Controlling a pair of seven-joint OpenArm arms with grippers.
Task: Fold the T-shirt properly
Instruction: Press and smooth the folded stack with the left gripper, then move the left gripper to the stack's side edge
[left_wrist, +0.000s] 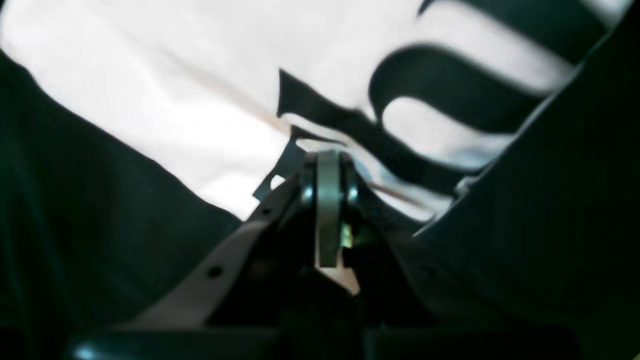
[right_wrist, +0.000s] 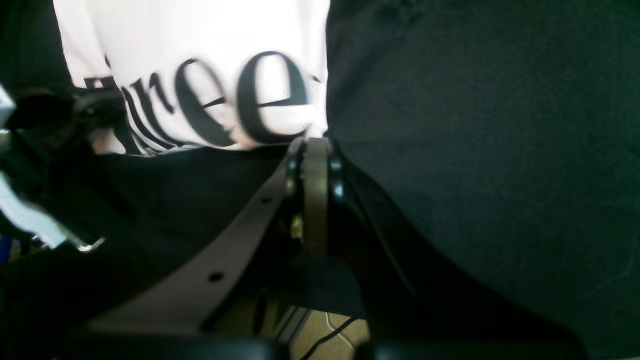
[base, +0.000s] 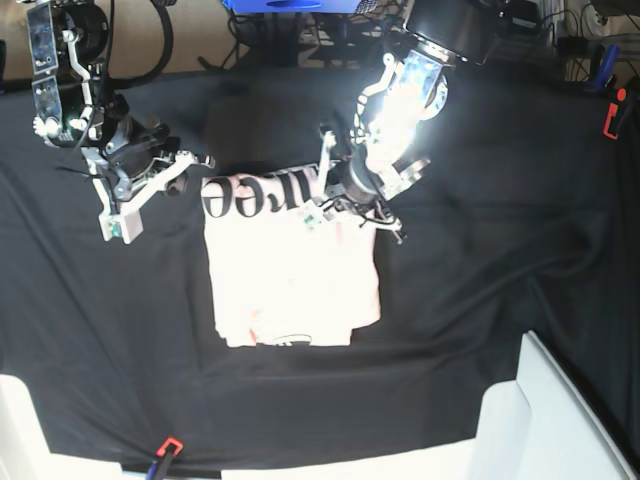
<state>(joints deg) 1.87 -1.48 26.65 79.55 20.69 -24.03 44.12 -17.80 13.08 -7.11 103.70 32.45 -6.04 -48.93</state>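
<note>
T-shirt (base: 290, 270) lies partly folded mid-table on the black cloth (base: 470, 330), print strip along its far edge. Left gripper (base: 335, 200) clamped on the far right edge of the shirt. Right gripper (base: 190, 180) hovering beside the far left corner.

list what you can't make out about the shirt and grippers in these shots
- Pale pink cotton T-shirt: print's first letters hidden in base view by the left gripper and glare.
- Left gripper: left wrist view is blurred; grip unclear.
- Right gripper: fingertips foreshortened in right wrist view; closure unclear.
</note>
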